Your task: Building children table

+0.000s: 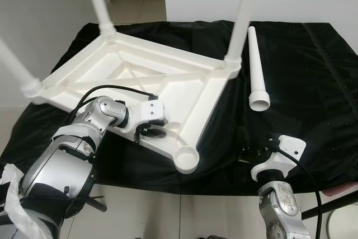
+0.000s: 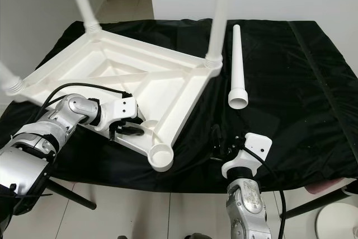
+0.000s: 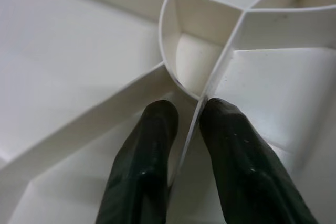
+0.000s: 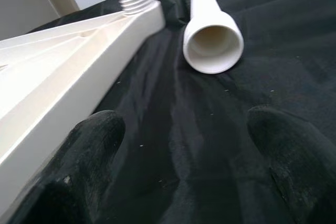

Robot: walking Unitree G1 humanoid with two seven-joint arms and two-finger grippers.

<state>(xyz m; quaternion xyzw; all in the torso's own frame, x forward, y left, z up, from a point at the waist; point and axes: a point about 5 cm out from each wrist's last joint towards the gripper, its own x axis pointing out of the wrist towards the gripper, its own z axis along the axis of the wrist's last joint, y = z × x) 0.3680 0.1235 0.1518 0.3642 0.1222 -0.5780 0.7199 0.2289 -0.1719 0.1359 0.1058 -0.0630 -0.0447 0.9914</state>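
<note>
Black cloth point(image 1: 313, 82) holds upturned table point(image 1: 140, 76); left gripper point(image 3: 186, 129) pinches its inner rib. Right gripper point(image 4: 184, 145) wide, near loose leg point(image 1: 256, 65).

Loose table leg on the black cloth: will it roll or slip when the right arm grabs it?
The loose leg is a round, tapered tube, so a nudge would probably roll it in a curve. Its smooth white plastic looks slippery. It is hollow at the wide end, so likely light and stiff. The black cloth may damp rolling somewhat.

Bright, even indoor light with soft shadows; head views sharp, wrist views blur close up, white plastic nearly overexposed.
</note>
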